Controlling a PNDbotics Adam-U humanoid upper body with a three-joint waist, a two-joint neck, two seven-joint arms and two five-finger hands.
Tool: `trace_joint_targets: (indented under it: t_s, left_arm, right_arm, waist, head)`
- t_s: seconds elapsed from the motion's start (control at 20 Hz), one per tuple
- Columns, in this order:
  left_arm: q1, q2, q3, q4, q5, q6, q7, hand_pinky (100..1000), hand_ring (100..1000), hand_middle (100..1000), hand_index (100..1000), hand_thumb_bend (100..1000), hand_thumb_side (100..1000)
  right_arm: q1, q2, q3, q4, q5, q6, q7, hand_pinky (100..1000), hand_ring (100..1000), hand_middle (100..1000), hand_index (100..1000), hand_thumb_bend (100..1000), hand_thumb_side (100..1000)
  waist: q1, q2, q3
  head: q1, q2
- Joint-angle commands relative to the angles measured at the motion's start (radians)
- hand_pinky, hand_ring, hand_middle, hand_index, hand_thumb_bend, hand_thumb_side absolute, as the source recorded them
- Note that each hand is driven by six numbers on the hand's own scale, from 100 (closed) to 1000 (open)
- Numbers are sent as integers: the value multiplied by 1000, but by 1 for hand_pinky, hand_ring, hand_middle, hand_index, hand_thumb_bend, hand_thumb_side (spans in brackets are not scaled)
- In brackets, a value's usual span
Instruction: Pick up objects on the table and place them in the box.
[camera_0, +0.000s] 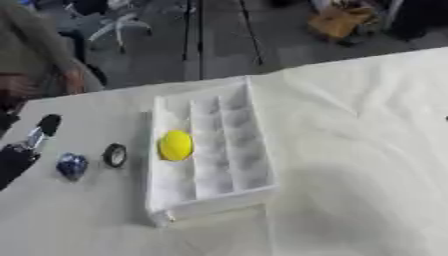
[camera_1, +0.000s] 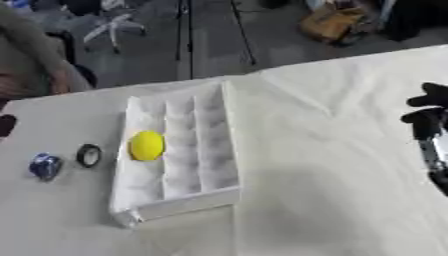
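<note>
A white box (camera_0: 258, 165) with several long compartments lies in the middle of the table. A yellow ball (camera_0: 176, 145) sits in its leftmost compartment. Left of the box on the cloth are a black ring (camera_0: 115, 154) and, further left, a small blue object (camera_0: 72, 165). My left hand (camera_0: 35, 137) shows at the left edge, open, fingers up, holding nothing, a short way left of the blue object. My right hand (camera_1: 426, 120) hangs open at the right edge, far from the box and holding nothing.
A white cloth (camera_1: 332, 190) covers the table, with wide bare room right of the box. A person's hand (camera_0: 72, 80) shows at the far left edge of the table. Beyond it are a chair and a brown bag on the floor.
</note>
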Motion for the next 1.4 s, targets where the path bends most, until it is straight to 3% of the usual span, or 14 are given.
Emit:
trace_joint_targets:
  t_s: [0.05, 0.35, 0.6, 0.75, 1.0, 1.4]
  left_arm:
    - [-7, 31, 2, -15, -12, 3, -9, 665, 636, 713, 841, 815, 634]
    - [-17, 74, -20, 19, -106, 53, -68, 671, 641, 707, 839, 829, 647]
    - [-69, 152, -84, 168, -332, 129, -310, 683, 653, 704, 830, 829, 683]
    - [-96, 154, -96, 246, -416, 155, -375, 649, 626, 671, 812, 860, 670]
    - [-143, 118, -119, 394, -442, 218, -321, 623, 604, 652, 802, 875, 661]
    - [-177, 86, -145, 501, -371, 207, -188, 590, 547, 583, 764, 836, 630]
  right_arm:
    - [-9, -19, -7, -25, -4, -2, 0, 732, 628, 684, 873, 294, 695]
    - [-9, -20, -6, -25, -2, 0, 2, 732, 627, 683, 873, 294, 693]
    - [-13, -22, -1, -25, -6, 0, 6, 732, 627, 683, 873, 290, 694]
    - [-13, -23, 1, -25, -8, -1, 8, 732, 627, 683, 873, 291, 694]
    - [-15, -22, 1, -25, -8, -4, 9, 732, 627, 683, 873, 291, 694]
    - [-19, -22, 3, -25, -9, -5, 11, 732, 626, 682, 873, 291, 695]
  waist:
    - [-21, -26, 1]
    - [-16, -24, -1]
    - [-13, -26, -8]
    - [-14, -26, -13]
    - [-16, -23, -24]
    - [-16, -20, -31]
  head:
    - [6, 10]
    - [3, 14]
    - [-3, 13]
    - [-11, 10]
    - [-19, 5]
    - [-26, 0]
